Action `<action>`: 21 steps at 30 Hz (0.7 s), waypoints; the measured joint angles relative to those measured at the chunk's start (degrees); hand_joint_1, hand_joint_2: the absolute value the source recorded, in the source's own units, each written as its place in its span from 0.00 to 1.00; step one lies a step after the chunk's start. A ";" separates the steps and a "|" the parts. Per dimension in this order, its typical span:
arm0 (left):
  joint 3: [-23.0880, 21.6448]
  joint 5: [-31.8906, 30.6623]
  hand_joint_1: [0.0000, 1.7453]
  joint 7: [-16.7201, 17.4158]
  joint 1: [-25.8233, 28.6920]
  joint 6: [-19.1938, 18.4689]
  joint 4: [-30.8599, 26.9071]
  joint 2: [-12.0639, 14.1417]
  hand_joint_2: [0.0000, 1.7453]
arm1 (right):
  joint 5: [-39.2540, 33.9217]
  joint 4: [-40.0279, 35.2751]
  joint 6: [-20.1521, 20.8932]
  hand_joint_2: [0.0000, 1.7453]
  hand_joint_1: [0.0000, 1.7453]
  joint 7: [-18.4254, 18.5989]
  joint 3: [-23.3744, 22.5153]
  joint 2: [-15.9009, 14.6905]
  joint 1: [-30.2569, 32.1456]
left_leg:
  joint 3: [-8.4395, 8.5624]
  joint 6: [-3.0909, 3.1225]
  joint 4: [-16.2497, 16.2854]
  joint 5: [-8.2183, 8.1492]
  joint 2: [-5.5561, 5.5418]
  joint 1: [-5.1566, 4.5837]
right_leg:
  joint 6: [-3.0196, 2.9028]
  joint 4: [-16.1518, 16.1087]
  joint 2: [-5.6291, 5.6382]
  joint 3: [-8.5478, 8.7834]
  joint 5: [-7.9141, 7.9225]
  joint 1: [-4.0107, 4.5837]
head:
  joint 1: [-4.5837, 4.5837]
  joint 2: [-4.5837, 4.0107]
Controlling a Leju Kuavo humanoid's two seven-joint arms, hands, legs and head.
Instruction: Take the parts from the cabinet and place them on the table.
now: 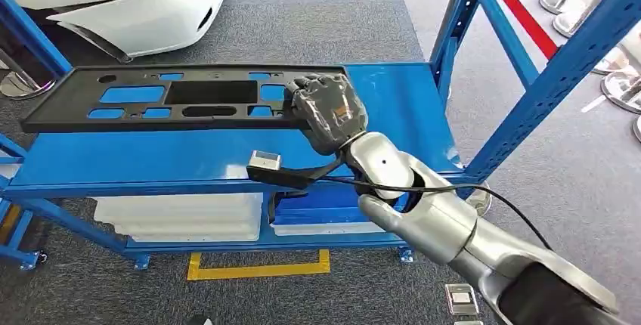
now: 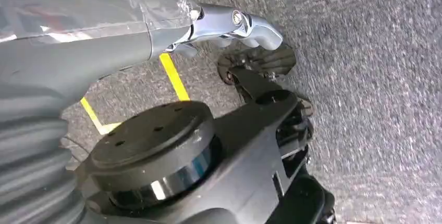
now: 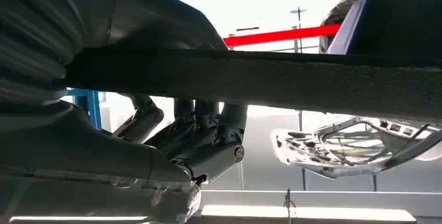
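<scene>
Blue steel shelf point(image 1: 189, 160), flat perforated black panel point(image 1: 151, 98)

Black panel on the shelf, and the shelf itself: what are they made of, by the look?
The black panel: probably moulded plastic, matte; it is thin, with many shaped cut-outs, and its edge looks grainy in the right wrist view, where the right hand grips it. The blue shelf: likely painted sheet metal, smooth and glossy, carrying soft reflections, with matching blue uprights.
</scene>
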 joint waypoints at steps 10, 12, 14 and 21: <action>0.55 0.28 0.00 0.52 0.02 0.98 0.02 0.02 1.00 | -1.11 -2.27 -0.02 1.00 1.00 0.02 0.00 -0.76 0.43 | -0.01 0.00 0.01 0.00 0.00 0.00 | 0.00 0.00 0.00 0.00 0.00 0.00 | -0.04 0.00; 0.72 0.28 0.00 0.52 0.02 0.98 0.02 0.00 1.00 | -1.11 -2.49 -0.02 1.00 1.00 0.02 0.00 -0.85 0.48 | -0.01 0.00 0.01 0.00 0.00 0.00 | 0.00 0.00 0.00 0.00 0.00 0.00 | -0.04 0.00; 0.94 0.28 0.00 0.52 0.02 1.00 0.02 0.00 1.00 | -1.11 -2.71 -0.02 1.00 1.00 0.02 0.00 -0.96 0.50 | -0.01 0.00 0.01 0.00 0.00 0.00 | 0.00 0.00 0.00 0.00 0.00 0.00 | -0.02 0.00; 1.18 0.28 0.00 0.52 0.03 1.00 0.02 0.00 1.00 | -1.11 -3.06 -0.02 1.00 1.00 0.04 0.00 -1.16 0.54 | -0.01 0.00 0.01 0.00 0.00 0.00 | 0.00 0.00 0.00 0.00 0.00 0.00 | -0.04 0.00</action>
